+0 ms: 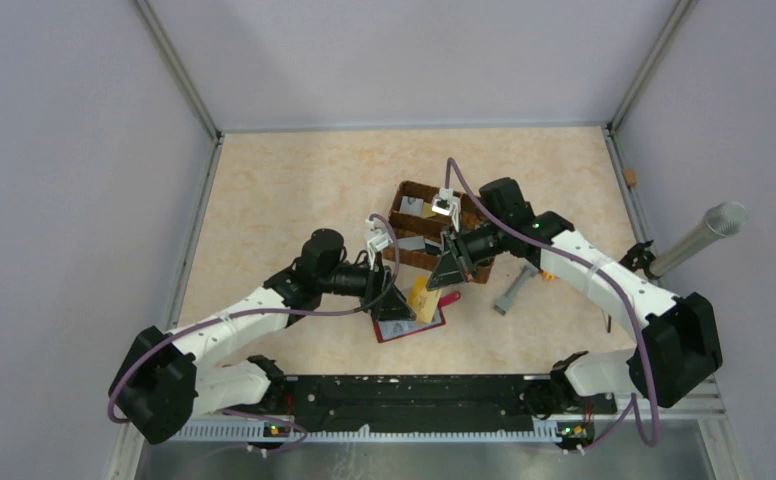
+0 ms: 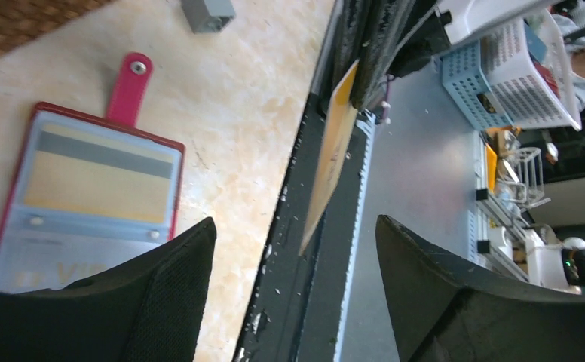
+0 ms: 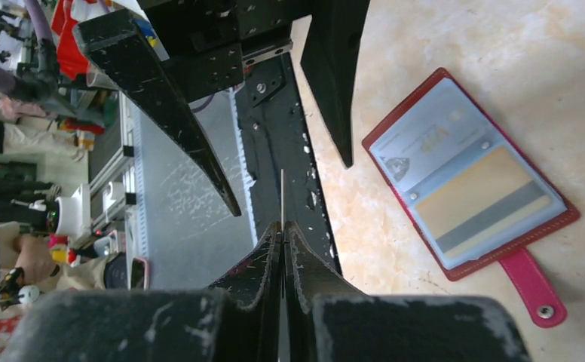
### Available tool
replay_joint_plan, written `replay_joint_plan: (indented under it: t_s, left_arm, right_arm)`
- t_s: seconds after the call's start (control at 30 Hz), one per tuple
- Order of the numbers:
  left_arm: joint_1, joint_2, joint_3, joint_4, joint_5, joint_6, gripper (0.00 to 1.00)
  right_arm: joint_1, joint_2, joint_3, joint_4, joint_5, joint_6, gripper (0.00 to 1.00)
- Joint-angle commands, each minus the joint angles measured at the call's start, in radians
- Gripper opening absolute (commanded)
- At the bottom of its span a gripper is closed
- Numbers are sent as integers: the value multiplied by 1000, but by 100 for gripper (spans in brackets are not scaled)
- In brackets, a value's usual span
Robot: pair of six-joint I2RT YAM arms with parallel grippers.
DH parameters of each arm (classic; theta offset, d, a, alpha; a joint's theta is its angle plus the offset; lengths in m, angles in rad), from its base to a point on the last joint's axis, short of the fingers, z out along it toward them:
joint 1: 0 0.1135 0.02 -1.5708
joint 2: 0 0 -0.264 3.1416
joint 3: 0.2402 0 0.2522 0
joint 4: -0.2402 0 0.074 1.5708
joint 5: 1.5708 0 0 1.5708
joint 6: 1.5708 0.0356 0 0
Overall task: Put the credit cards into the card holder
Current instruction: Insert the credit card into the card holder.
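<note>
The card holder [image 1: 404, 322] lies open and flat on the table, dark red with a snap tab [image 2: 129, 84]. A gold-tan card with a grey stripe sits in its clear pocket [image 2: 97, 179] [image 3: 479, 204]. My right gripper [image 1: 446, 268] [image 3: 283, 226] is shut on a gold-tan credit card [image 1: 422, 298] [image 2: 330, 151], seen edge-on as a thin line [image 3: 282, 194]. The card hangs above the holder's right side. My left gripper [image 1: 388, 300] [image 2: 295, 243] is open, and the card's lower corner sits between its fingertips without touching them. More credit cards [image 1: 412, 208] rest in the basket.
A brown divided wicker basket [image 1: 464, 272] stands just behind the holder. A grey bar-shaped object [image 1: 513, 290] lies right of it. A silver cylinder [image 1: 701, 234] leans at the far right edge. The black base rail [image 1: 404, 392] runs along the near edge.
</note>
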Motion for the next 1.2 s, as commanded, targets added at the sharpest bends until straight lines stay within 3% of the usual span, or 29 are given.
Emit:
replay_joint_plan:
  t_s: [0.0, 0.1, 0.4, 0.53, 0.6, 0.77, 0.93, 1.17]
  left_arm:
    - [-33, 0, -48, 227, 82, -147, 73]
    - [-43, 16, -84, 350, 105, -231, 48]
    - [-54, 64, -173, 587, 132, -410, 2]
    - [-53, 63, -207, 640, 98, -494, 0]
    - [-54, 61, -221, 624, 49, -522, 0]
    - [-53, 76, -254, 633, -38, -595, 0]
    - [-53, 68, -305, 805, -126, -709, 0]
    - [-53, 48, -326, 886, -220, -792, 0]
  right_arm:
    - [34, 34, 20, 65, -59, 7, 0]
    - [39, 50, 20, 91, -67, 17, 0]
    - [47, 89, 23, 108, -61, 15, 0]
    - [42, 108, 23, 125, -25, 29, 1]
    - [31, 110, 10, 162, -7, 68, 29]
    - [9, 61, -50, 293, 38, 175, 59]
    - [6, -27, -153, 416, 170, 318, 63]
    - [3, -158, -309, 612, 311, 545, 63]
